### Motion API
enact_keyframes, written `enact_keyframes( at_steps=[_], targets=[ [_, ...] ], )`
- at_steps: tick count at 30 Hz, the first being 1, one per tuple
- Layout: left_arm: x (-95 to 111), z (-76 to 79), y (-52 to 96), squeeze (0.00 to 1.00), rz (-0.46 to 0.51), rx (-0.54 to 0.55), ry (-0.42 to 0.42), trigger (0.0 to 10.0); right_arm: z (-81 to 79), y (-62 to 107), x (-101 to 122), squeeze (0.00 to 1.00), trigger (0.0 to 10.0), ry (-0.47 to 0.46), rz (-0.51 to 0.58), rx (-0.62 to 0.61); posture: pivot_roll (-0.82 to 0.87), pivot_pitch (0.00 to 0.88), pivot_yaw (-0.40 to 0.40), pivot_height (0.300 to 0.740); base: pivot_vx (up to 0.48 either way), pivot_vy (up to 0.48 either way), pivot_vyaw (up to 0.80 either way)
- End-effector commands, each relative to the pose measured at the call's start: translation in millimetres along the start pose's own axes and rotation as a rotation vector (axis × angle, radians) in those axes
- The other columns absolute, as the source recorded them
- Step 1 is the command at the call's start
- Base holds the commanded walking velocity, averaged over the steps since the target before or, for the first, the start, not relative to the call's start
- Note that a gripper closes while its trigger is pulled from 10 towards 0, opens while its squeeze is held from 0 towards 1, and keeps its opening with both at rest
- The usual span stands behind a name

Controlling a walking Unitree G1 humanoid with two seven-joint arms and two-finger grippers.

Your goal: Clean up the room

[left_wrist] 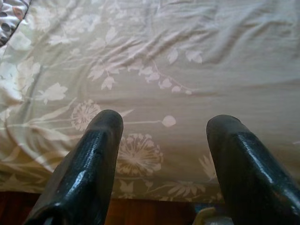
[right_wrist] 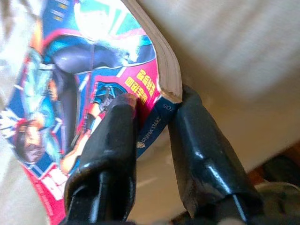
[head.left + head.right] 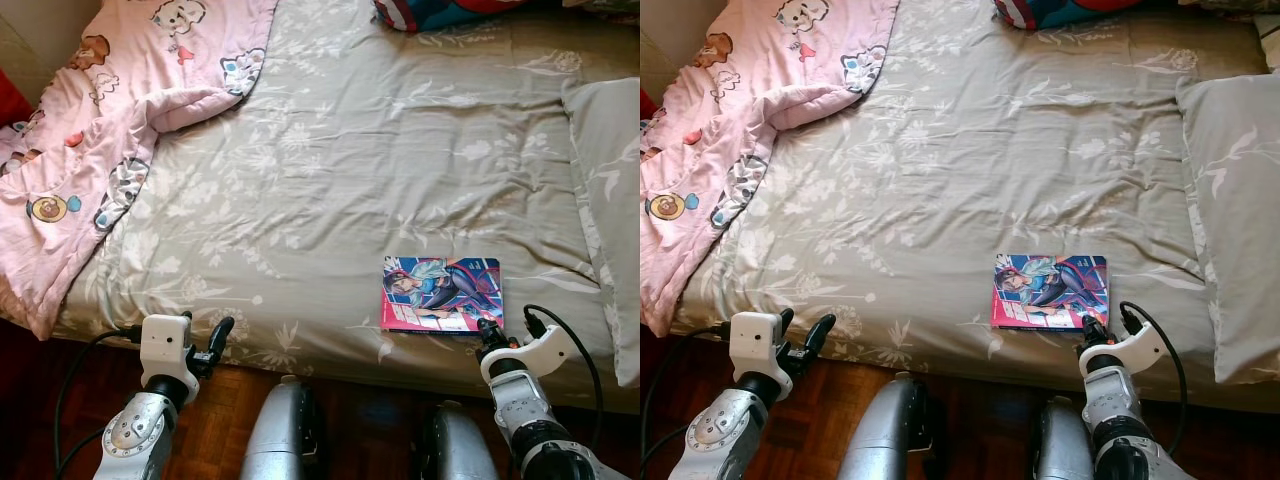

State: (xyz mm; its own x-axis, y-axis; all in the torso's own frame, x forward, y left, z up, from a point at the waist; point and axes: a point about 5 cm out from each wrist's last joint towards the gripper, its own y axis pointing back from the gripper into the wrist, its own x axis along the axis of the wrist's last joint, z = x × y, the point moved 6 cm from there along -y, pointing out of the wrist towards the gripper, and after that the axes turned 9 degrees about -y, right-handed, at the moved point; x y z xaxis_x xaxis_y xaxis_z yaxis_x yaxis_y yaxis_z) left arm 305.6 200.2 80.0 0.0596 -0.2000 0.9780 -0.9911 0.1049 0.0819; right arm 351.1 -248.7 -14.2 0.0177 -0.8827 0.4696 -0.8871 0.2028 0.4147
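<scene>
Comic book (image 3: 441,294) lies flat on the grey floral sheet (image 3: 330,170) near the bed's front edge, and the right gripper (image 2: 152,105) is pinched on its near corner at the spine, one finger on the cover, one under. It looks thin, light and floppy with a glossy, likely slick cover that already bows at the pinch, so I'd grip deeper along the spine, not the page edge. Left gripper (image 1: 161,136) hovers over the sheet's edge, fingers spread, holding nothing.
</scene>
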Motion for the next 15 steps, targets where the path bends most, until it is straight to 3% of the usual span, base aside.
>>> enact_keyframes(
  at_steps=[1,2,3,4,15],
  targets=[
    [-16,-8.4,8.5,0.00,-0.056,0.018,-0.019,10.0,23.6,7.2,-10,1.00,10.0,0.001,-0.025,-0.074,0.16,0.376,0.158,0.651,0.000,0.000,0.00],
    [-16,-9.1,8.8,0.00,-0.058,0.020,-0.021,10.0,26.6,7.9,-11,0.78,10.0,0.009,-0.024,-0.091,0.15,0.376,0.158,0.651,0.000,0.000,0.00],
    [-16,-9.0,8.8,0.00,-0.058,0.019,-0.022,10.0,28.3,8.4,-11,0.07,10.0,0.014,-0.023,-0.102,0.15,0.375,0.160,0.651,0.000,0.000,0.00],
    [-16,-7.8,8.6,0.00,-0.057,0.017,-0.022,10.0,29.5,8.6,-11,0.00,10.0,0.011,-0.019,-0.108,0.15,0.374,0.161,0.651,0.000,0.000,0.00],
    [-15,-5.3,6.9,0.00,-0.052,0.011,-0.018,10.0,32.7,8.5,-2,0.00,10.0,0.006,0.012,-0.131,0.15,0.370,0.161,0.651,0.000,0.000,0.00]
  ],
)
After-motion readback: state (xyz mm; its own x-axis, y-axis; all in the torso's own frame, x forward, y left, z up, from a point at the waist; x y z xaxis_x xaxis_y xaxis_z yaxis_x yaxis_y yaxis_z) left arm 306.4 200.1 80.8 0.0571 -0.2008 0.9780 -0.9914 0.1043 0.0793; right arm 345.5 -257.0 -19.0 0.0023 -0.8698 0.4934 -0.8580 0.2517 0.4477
